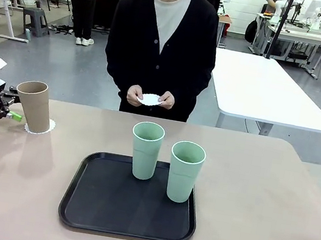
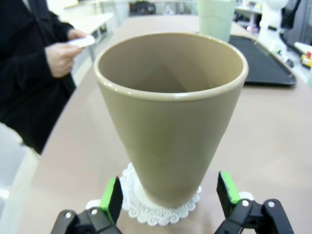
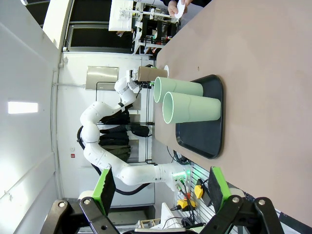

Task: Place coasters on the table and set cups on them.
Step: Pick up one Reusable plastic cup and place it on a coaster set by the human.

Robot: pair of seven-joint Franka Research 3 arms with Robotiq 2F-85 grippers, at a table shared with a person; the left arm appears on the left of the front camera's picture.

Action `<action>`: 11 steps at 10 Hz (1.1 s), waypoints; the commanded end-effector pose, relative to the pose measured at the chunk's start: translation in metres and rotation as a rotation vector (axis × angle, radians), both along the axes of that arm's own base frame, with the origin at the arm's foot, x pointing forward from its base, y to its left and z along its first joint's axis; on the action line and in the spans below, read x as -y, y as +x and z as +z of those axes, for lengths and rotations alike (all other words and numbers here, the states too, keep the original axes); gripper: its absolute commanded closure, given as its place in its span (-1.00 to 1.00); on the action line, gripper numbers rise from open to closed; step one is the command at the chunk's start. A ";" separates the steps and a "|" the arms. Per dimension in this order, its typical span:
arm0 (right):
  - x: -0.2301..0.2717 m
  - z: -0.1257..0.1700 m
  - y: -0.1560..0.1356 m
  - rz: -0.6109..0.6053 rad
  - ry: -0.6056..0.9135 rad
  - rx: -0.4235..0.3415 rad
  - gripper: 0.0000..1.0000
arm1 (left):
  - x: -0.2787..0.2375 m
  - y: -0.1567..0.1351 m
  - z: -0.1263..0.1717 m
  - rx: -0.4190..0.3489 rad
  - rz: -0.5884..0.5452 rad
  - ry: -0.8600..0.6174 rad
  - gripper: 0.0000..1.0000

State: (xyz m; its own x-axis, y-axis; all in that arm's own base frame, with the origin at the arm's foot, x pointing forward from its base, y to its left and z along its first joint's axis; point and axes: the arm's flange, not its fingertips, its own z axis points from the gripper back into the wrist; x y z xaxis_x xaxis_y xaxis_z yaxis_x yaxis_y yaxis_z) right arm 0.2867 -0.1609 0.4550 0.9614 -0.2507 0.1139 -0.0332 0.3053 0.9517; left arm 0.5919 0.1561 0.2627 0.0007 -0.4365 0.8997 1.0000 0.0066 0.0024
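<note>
While a tan-brown matte tapered tumbler (image 1: 33, 105) stands upright on a thin white round paper doily with a scalloped edge (image 1: 40, 128) near the left end of the large beige matte table (image 1: 270, 200), the left gripper (image 2: 169, 194) hangs low at that tumbler's base with its jaws spread wide. From the left wrist, a green pad (image 2: 113, 195) sits on each side of the tumbler's foot. A gap shows between each pad and the tumbler wall, so nothing is gripped.

Two mint-green matte tumblers stand upright on a black rounded-square tray (image 1: 73, 201) in the middle of the table. The farther mint-green tumbler (image 1: 145, 149) is toward the tray's far edge, and the nearer mint-green tumbler (image 1: 185, 171) is just beside it to the right.

At the far side, a person in a black cardigan holds a second white doily (image 1: 149, 100) between the person's right hand (image 1: 135, 95) and the person's left hand (image 1: 166, 100). The right gripper (image 3: 162, 187) has its jaws wide apart and empty, with the tray and green tumblers well ahead of it.
</note>
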 end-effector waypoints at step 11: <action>-0.001 0.000 0.000 0.002 0.012 0.010 -1.00 | 0.041 -0.126 0.209 -0.267 0.322 0.817 -1.00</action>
State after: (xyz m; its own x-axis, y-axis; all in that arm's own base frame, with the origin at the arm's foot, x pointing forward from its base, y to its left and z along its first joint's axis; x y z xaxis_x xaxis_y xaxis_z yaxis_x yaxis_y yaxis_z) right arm 0.2872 -0.1602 0.4547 0.9620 -0.2486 0.1125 -0.0322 0.3058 0.9515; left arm 0.4841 0.1338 0.4633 0.3616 -0.8595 0.3613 0.9306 0.3565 -0.0833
